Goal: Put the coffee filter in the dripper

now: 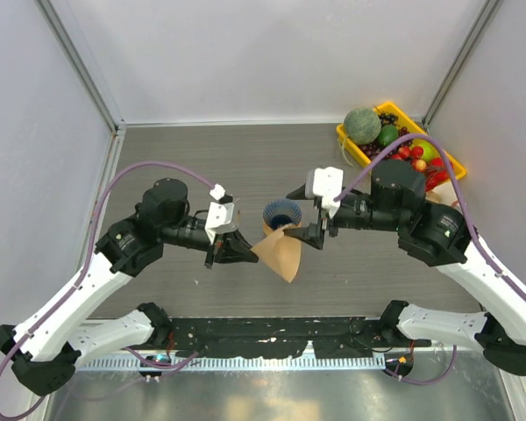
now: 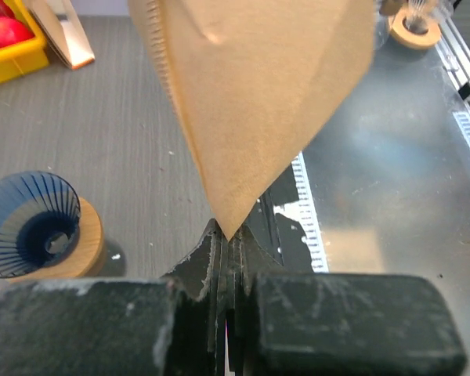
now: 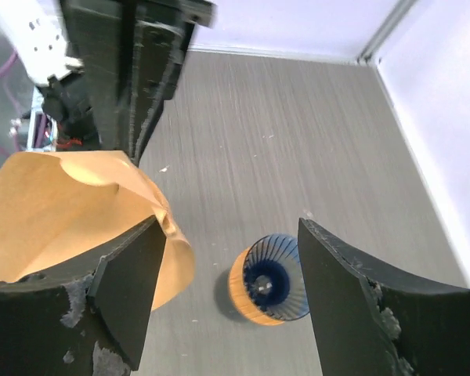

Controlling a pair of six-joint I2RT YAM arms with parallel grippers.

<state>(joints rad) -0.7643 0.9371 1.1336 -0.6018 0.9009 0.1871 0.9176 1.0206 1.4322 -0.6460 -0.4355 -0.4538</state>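
Step in hand, as judged: mid-air handover of the coffee filter (image 1: 280,254), pinched at its pointed tip between the pressed-together fingers of the left gripper (image 1: 248,253) and held off the table just beside the dripper (image 1: 282,213). Next, probably: close the right gripper (image 1: 304,216), fingers spread wide at the filter's open edge, then free the tip and lower it point-first into the blue cone on its orange-brown base (image 2: 90,235). Mind both arms crowding over the dripper; yellow fruit tray (image 1: 341,134) well apart at far right, no obstruction.
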